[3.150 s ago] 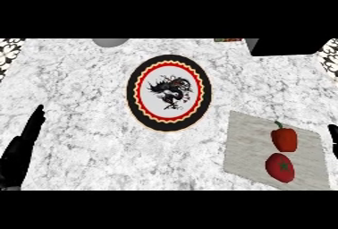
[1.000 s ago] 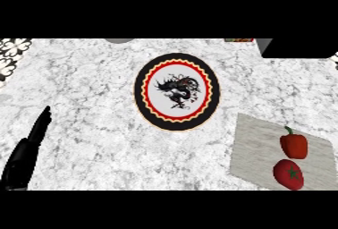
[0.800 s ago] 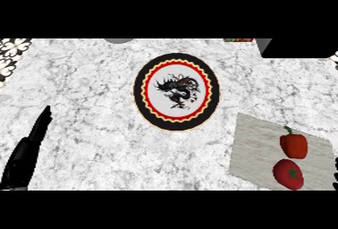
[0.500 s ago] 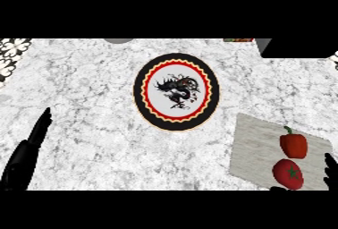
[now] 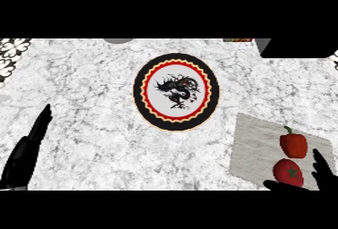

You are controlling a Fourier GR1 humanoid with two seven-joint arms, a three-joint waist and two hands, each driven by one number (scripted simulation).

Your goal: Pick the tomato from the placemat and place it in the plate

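Our right hand (image 5: 323,175) spreads wide at the lower right, thumb and fingers flanking the tomato (image 5: 288,172), not curled round it. We see the tomato on the placemat (image 5: 254,143) beside a red pepper (image 5: 293,144), apart from the plate (image 5: 141,89). Our left hand (image 5: 25,154) rests open at left.

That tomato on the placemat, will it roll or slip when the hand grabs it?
Likely to roll: the tomato looks round and sits on a flat placemat. Its smooth skin may slip. A sideways nudge could knock it into the pepper close beside it.
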